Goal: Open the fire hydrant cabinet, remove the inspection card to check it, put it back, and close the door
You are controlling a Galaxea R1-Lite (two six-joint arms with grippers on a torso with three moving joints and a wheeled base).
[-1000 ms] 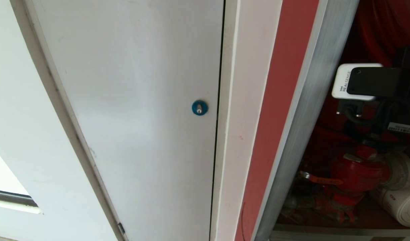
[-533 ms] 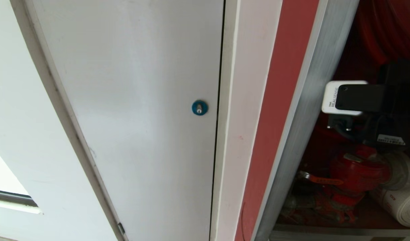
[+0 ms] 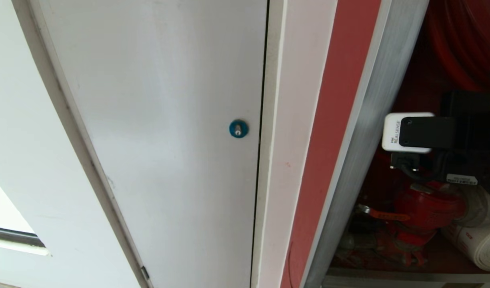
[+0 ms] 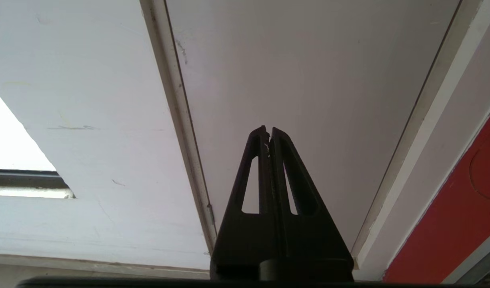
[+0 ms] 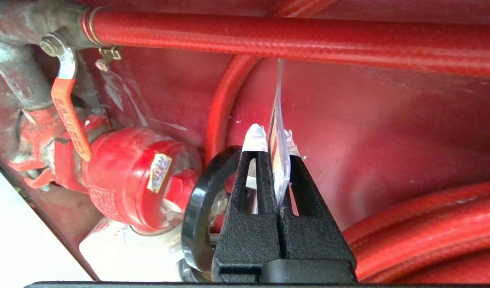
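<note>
White wall and white door (image 3: pixel 157 120) filling your head view; fire hydrant cabinet (image 3: pixel 373 120) standing open at 3 o'clock. Your right gripper (image 5: pixel 273 138) is pinching the inspection card (image 5: pixel 277 152) edge-on inside, red valve (image 5: pixel 125 180) nearby. Left gripper (image 4: pixel 268 132) is sitting clenched, empty.

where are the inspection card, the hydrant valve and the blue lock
inspection card (image 5: pixel 277 160), right wrist view, its edge between the fingers
hydrant valve (image 5: pixel 133 180), right wrist view, red body
blue lock (image 3: pixel 238 129), head view, round face
</note>
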